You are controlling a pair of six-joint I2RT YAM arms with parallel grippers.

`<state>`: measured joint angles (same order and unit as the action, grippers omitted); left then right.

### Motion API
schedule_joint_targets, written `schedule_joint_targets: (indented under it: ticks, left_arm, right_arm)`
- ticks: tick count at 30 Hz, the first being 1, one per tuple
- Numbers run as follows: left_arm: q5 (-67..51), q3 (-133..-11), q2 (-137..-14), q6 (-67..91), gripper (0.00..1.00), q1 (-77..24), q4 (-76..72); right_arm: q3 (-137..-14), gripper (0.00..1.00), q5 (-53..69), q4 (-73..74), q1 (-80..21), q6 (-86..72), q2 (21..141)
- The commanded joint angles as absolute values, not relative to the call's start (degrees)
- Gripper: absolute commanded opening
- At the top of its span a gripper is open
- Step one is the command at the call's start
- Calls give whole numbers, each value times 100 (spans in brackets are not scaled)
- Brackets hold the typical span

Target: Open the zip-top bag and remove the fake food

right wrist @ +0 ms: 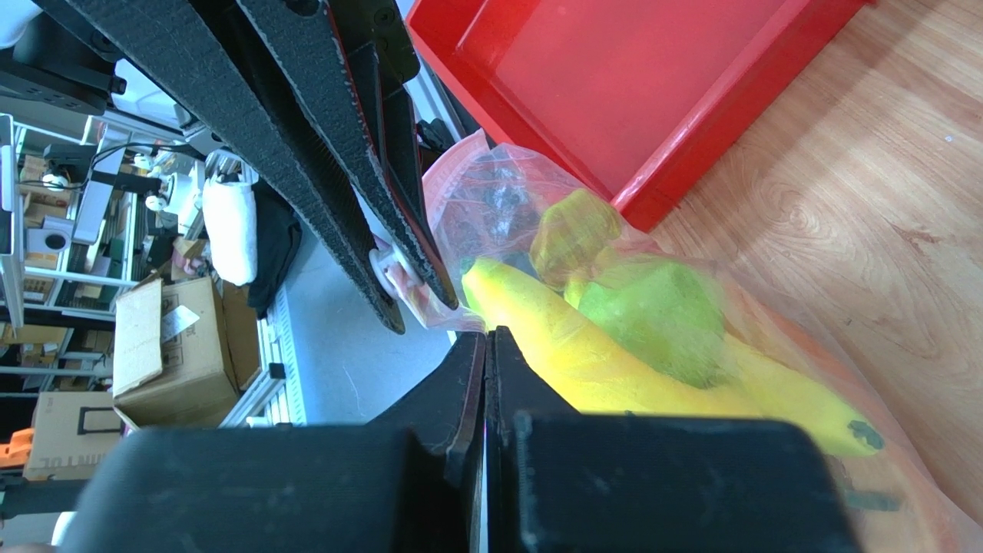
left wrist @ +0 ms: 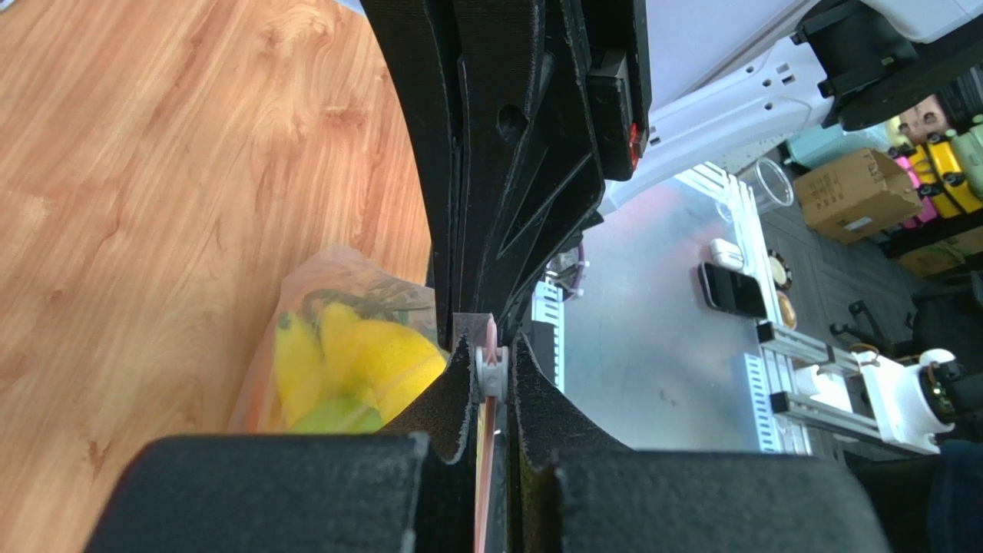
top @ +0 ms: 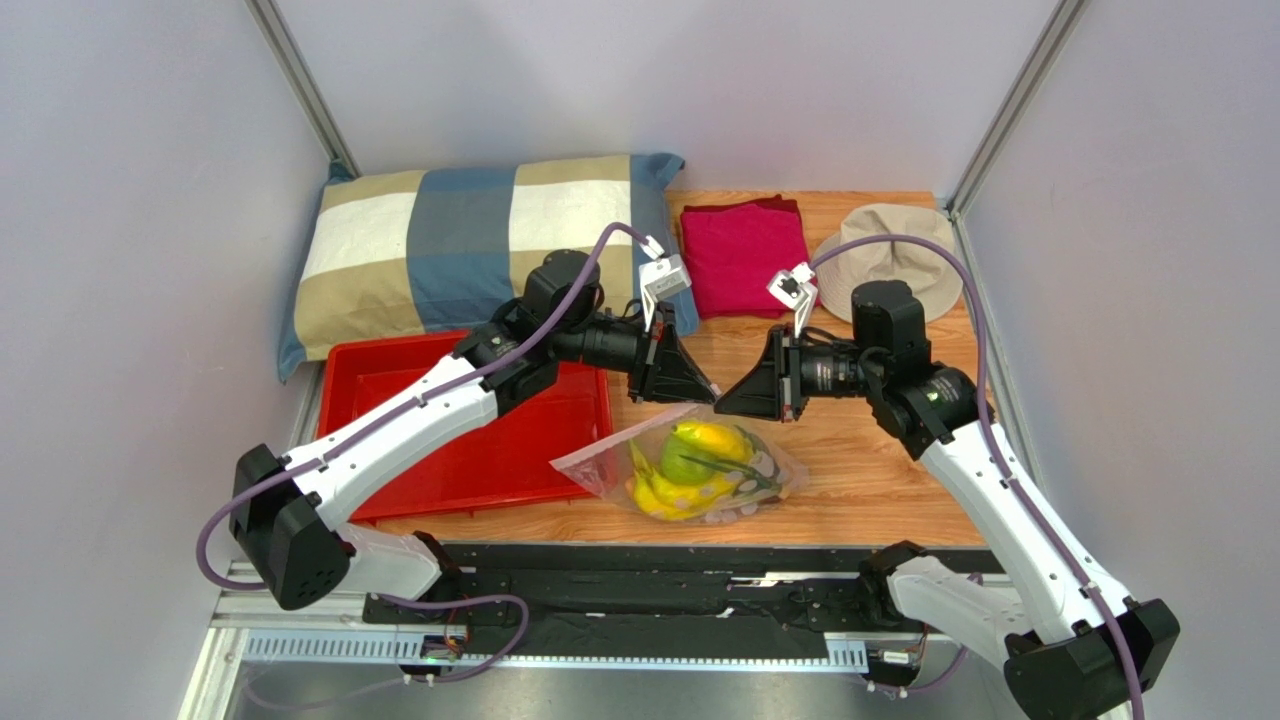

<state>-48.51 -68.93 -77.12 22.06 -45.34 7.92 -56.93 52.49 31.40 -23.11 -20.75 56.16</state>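
One clear crinkly zip-top bag (top: 594, 465) held above wooden table (top: 887, 465) beside red plastic tray (top: 451, 435), yellow and green plastic fake food (top: 694, 458) inside. Left gripper (left wrist: 493, 369) pinches bag's pink zip strip (left wrist: 489, 343); right gripper (right wrist: 487, 346) pressed together.

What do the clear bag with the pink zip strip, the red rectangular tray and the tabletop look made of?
The clear zip-top bag looks like thin, glossy plastic film: crinkled and see-through. The red rectangular tray is probably rigid moulded plastic: smooth, with a slight sheen and a raised rim. The tabletop shows a wood-grain pattern with a satin finish; real wood or laminate, can't tell.
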Motion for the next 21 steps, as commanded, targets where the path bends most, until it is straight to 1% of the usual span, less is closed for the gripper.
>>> schedule_joint_targets:
  ticks: [1, 2, 4, 6, 8, 11, 14, 15, 16, 19, 21]
  left_arm:
    - [-4878, -6961, -7462, 2144, 0, -4562, 686]
    - [-4878, -6961, -7453, 2162, 0, -4562, 668]
    - [-4904, -6961, -7436, 2214, 0, -4562, 581]
    - [-4948, -6978, -7453, 2250, 0, -4562, 536]
    - [-4966, -7031, -7479, 2259, 0, -4562, 554]
    - [-4966, -7049, -7523, 2285, 0, -4570, 571]
    - [-4922, -7058, -7593, 2320, 0, -4570, 597]
    - [-4896, -7058, -7602, 2320, 0, -4562, 641]
    - [-4808, -7049, -7603, 2312, 0, -4562, 668]
    - [-4554, -7014, -7603, 2242, 0, -4562, 878]
    - [-4325, -6926, -7550, 2102, 0, -4570, 1080]
  right_arm:
    - [-5818, 8, 5405, 3023, -2320, -2031, 5519]
    - [-5836, 16, 5449, 3050, -2320, -2013, 5537]
    - [-5845, 28, 5519, 3059, -2329, -1995, 5590]
    - [-5853, 33, 5555, 3032, -2364, -2004, 5651]
    - [-5862, 34, 5607, 2927, -2399, -2074, 5695]
    - [-5836, 29, 5686, 2769, -2434, -2197, 5765]
    - [-5766, 13, 5800, 2470, -2443, -2416, 5757]
    - [-5748, 2, 5818, 2383, -2443, -2443, 5766]
    - [-5757, 0, 5810, 2382, -2443, -2435, 5740]
    - [-5774, 0, 5451, 2452, -2435, -2443, 5643]
    - [-5748, 0, 4775, 2583, -2400, -2417, 5406]
